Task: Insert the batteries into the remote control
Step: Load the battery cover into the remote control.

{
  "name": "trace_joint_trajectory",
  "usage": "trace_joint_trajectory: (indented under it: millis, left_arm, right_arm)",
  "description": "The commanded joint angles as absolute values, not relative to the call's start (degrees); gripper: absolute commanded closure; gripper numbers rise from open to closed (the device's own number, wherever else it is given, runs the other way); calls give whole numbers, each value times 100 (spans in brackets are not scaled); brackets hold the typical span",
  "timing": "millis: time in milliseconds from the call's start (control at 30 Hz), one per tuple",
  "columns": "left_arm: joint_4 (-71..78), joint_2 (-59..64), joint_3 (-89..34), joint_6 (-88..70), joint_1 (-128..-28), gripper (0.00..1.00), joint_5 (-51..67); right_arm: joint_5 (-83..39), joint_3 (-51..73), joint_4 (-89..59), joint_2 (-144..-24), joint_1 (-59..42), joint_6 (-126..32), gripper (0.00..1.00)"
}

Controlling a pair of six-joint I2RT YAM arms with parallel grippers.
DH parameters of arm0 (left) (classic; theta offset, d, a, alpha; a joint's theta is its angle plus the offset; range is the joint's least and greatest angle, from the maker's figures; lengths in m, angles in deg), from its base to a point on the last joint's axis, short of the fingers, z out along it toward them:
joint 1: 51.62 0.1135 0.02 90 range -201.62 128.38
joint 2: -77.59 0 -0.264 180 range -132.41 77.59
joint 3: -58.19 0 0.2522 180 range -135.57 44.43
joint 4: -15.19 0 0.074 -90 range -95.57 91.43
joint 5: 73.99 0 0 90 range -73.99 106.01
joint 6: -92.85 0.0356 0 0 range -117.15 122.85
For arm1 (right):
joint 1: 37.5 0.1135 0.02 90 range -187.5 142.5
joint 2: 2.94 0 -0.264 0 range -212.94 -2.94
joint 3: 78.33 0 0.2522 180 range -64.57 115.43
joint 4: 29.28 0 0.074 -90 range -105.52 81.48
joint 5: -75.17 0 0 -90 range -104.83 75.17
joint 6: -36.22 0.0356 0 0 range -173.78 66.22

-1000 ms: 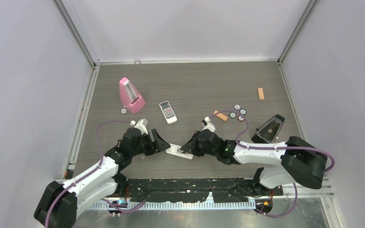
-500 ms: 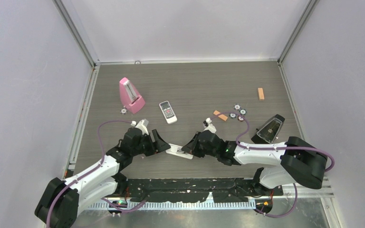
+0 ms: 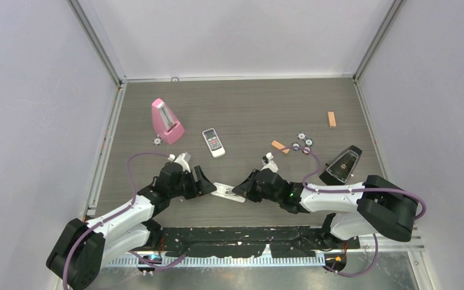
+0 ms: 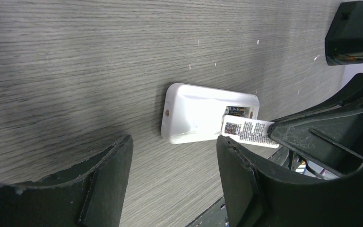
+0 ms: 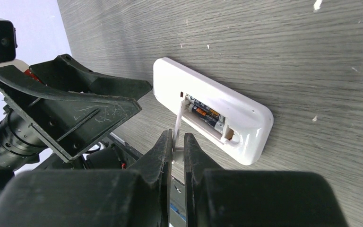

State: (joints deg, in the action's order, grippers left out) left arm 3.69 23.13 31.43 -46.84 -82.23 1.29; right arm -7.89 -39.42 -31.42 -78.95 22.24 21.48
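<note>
pinching battery cover (image 5: 180, 120) above remote control (image 5: 246, 106), right tool (image 5: 177, 142); batteries (image 5: 207, 113) seated inside.

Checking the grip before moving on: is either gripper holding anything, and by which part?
The right gripper pinches the white battery cover by one end, over the open bay of the remote control. The left gripper is open and holds nothing.

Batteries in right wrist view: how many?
2 thin dark cylindrical batteries, side by side in the open bay of the long white plastic remote. More may be hidden.
</note>
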Motion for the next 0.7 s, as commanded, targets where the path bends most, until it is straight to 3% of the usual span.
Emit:
trace_joint_trajectory:
  millis: [0, 667]
  left_arm:
    - [547, 2215, 3122, -4540, -8190, 34, 176]
    - [602, 2175, 3185, -4540, -8194, 36, 165]
  right_arm:
    - [-574, -4061, -3337, -7868, 2188, 2217, 95]
    - [-650, -4527, -4661, -7753, 2160, 2187, 95]
